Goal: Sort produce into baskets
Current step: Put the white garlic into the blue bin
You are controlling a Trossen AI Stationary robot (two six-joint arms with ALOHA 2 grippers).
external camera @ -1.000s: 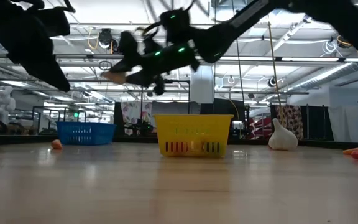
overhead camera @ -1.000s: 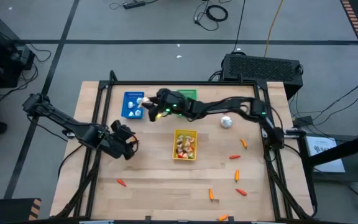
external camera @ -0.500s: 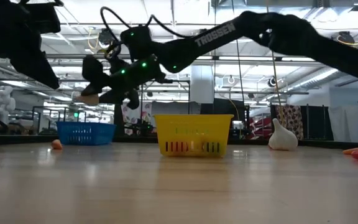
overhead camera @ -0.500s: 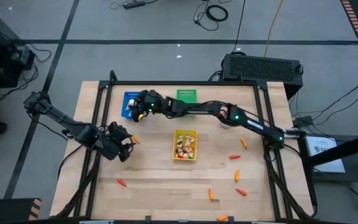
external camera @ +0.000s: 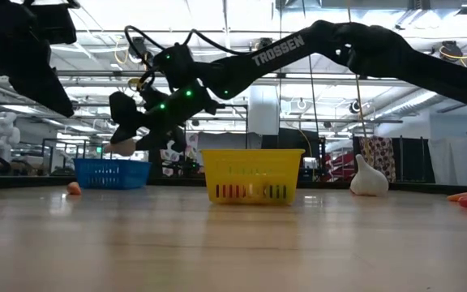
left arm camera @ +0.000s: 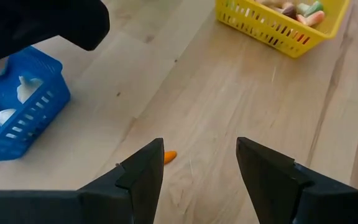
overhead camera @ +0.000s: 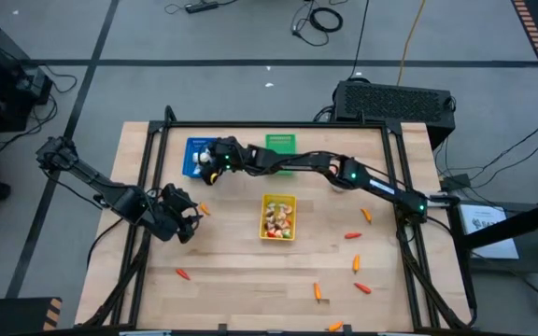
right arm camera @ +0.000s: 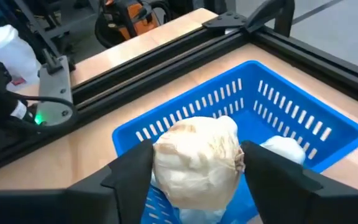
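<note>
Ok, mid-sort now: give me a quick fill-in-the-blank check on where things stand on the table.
1. The white bulb between the right gripper jaws hangs over the ____ basket.
2. The left gripper jaws are ____, with nothing between them.
3. A small ____ piece lies on the table just beyond the left gripper.

Missing words: blue; open; orange

a large industrial lab: exposed ceiling pipes [external camera: 428, 89], floor cables [overhead camera: 325, 19], taped concrete floor [overhead camera: 204, 84].
</note>
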